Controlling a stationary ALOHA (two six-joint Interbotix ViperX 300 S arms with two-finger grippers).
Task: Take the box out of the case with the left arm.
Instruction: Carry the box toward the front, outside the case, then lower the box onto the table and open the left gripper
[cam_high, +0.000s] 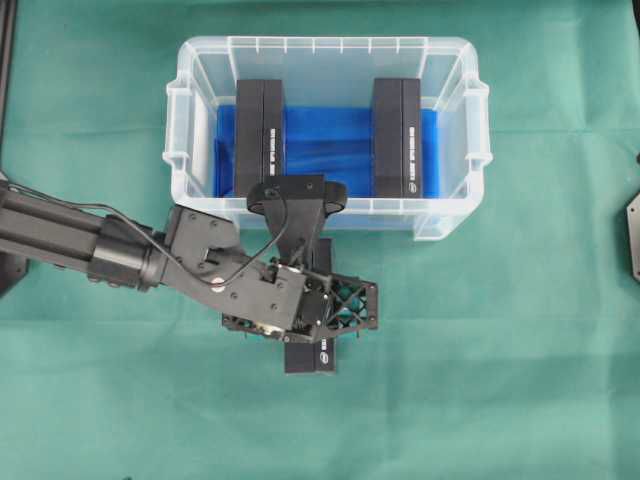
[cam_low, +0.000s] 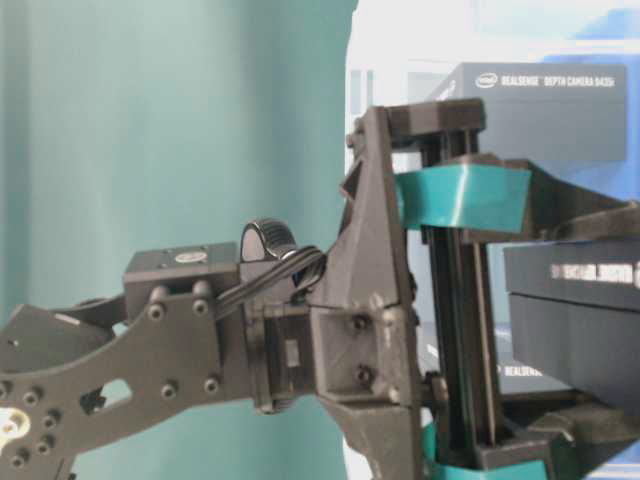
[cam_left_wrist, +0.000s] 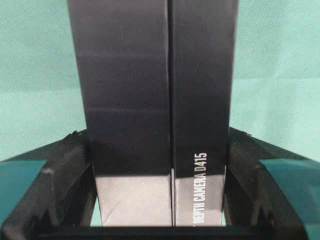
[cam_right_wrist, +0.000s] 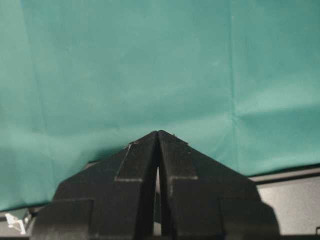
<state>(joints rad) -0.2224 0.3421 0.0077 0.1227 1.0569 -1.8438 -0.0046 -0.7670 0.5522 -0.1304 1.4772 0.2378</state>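
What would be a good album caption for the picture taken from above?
The left hand holds one black box over the green cloth, outside the clear case where two boxes remain.

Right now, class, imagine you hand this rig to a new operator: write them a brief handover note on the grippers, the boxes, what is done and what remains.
Left gripper: shut on a black box, fingers clamping its sides, out over the green cloth in front of the case.
Right gripper: shut, empty, parked over the cloth.
Case: two more black boxes stand inside, left one and right one.
Done: one box is out of the case.
Left: probably set it down on the cloth and open the jaws.
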